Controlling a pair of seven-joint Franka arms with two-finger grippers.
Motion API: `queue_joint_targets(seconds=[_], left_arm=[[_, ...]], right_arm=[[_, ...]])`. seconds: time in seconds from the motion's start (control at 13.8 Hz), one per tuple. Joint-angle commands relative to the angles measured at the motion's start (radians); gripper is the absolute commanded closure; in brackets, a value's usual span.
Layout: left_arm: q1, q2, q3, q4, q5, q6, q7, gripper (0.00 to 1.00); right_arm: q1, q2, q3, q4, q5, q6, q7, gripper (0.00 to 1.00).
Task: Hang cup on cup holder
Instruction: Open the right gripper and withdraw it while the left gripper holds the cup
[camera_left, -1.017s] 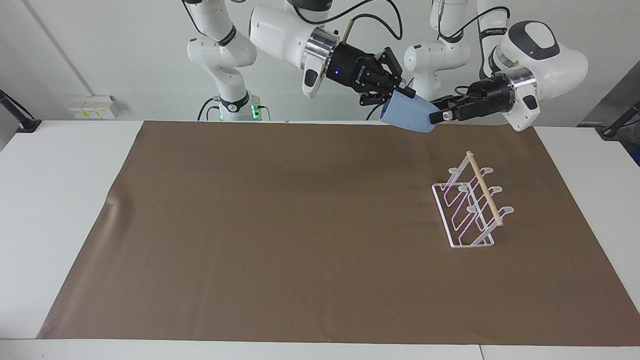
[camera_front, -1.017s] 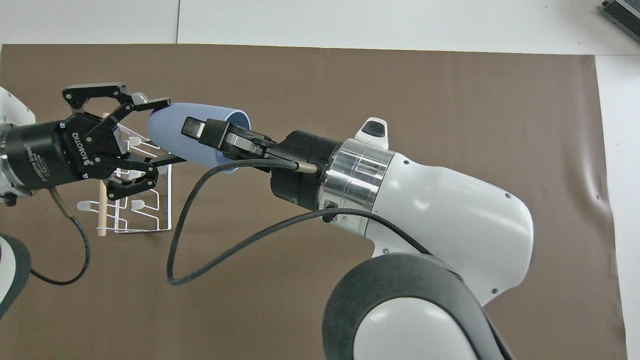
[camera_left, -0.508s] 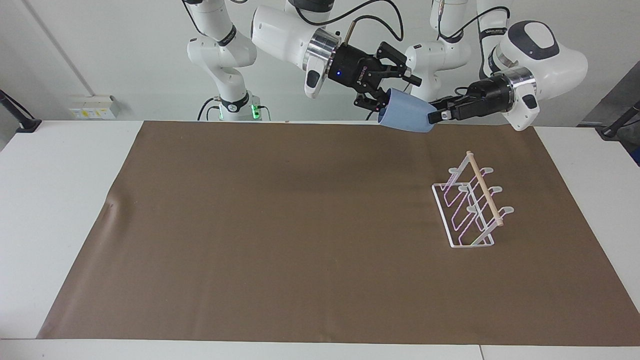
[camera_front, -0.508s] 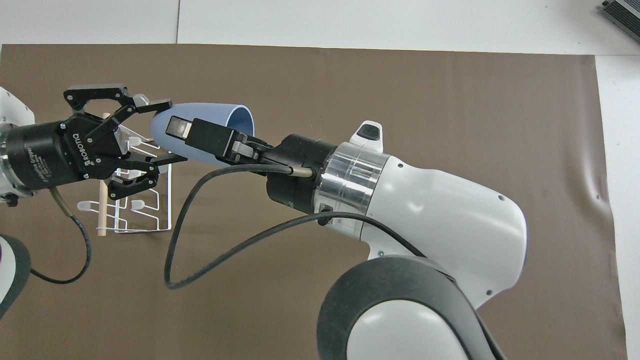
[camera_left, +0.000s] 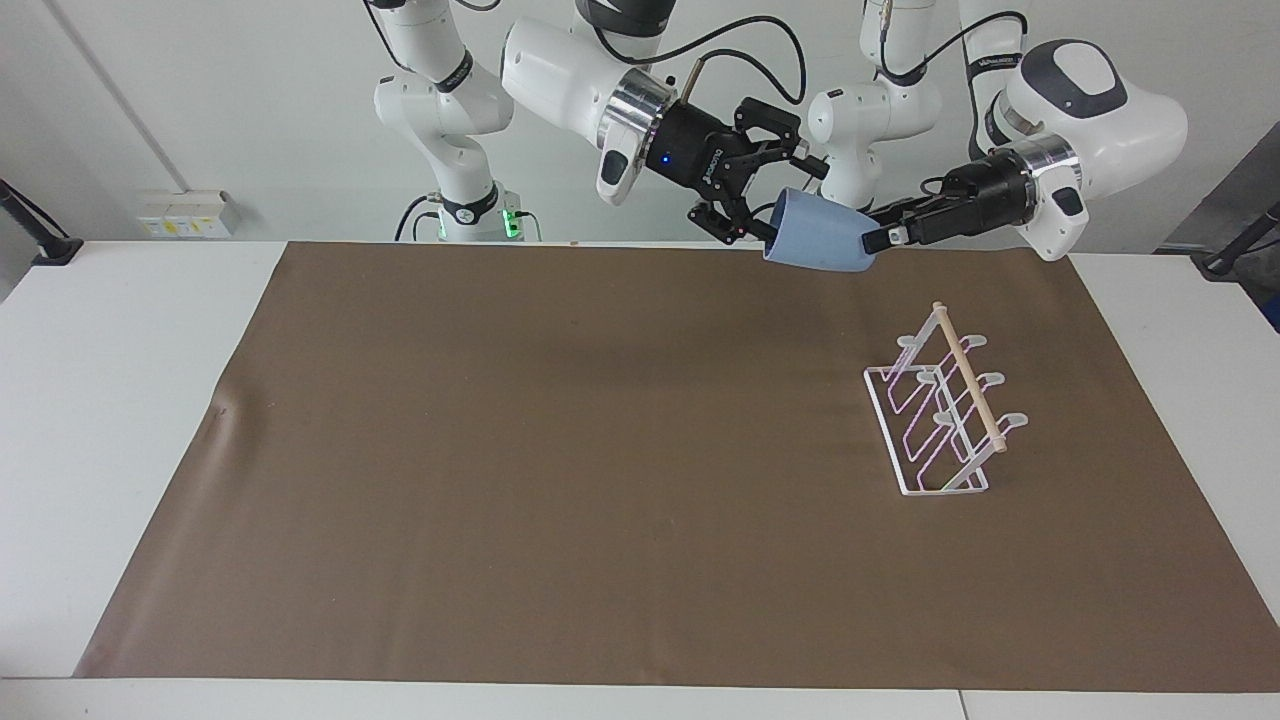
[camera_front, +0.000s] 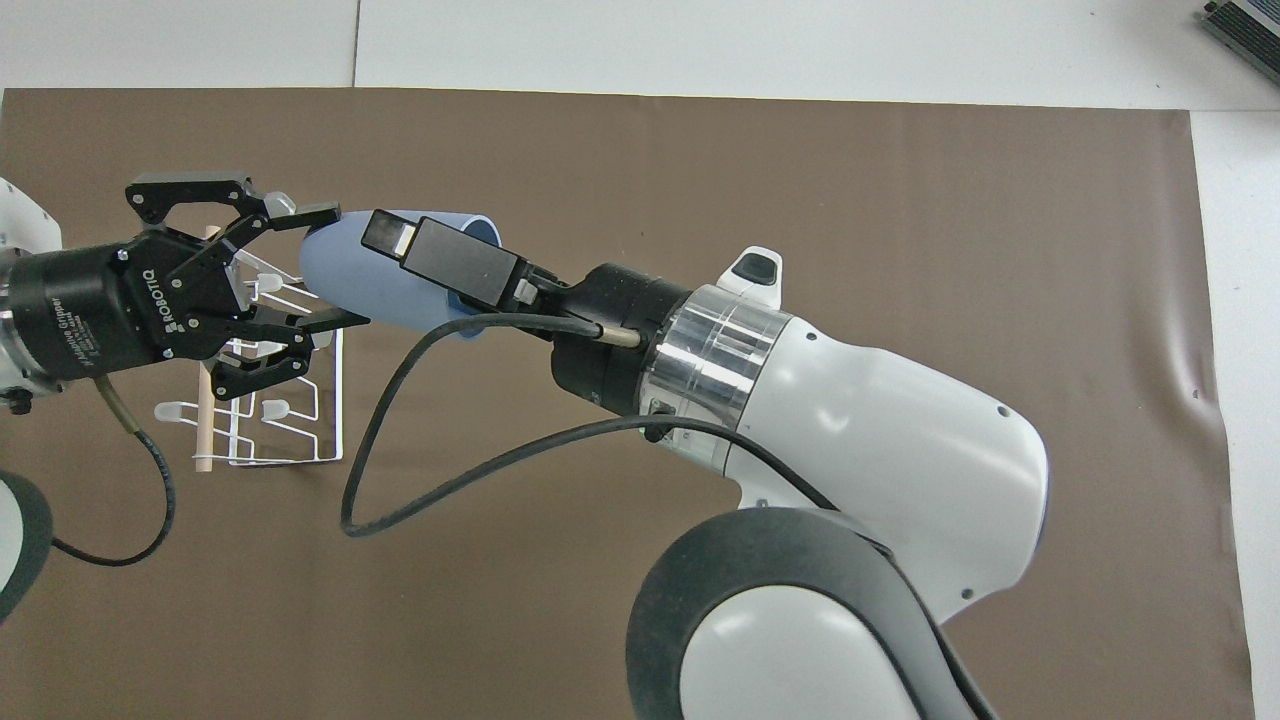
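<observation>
A white counter (camera_left: 120, 330) is covered across most of its top by a brown mat (camera_left: 560, 450). A wall socket (camera_left: 185, 213) is seen near the right arm's base.

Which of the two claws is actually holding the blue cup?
The left gripper, clamped on the light blue cup's narrow base; the right gripper stands open at its mouth.
</observation>
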Motion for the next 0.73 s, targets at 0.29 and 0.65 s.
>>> queue_joint_targets(seconds=[0.29,0.65], left_arm=[[0.068,-0.008,0.003,0.023,0.194,-0.026,0.119,1.0],[0.09,-0.003,0.003,0.091,0.435,-0.026,0.223,1.0]], right_arm=[[-0.02,-0.084,-0.064,-0.104,-0.012,0.018,-0.003,0.0],[-0.02,-0.172,-0.196,-0.292,-0.096,0.015,-0.082,0.0]])
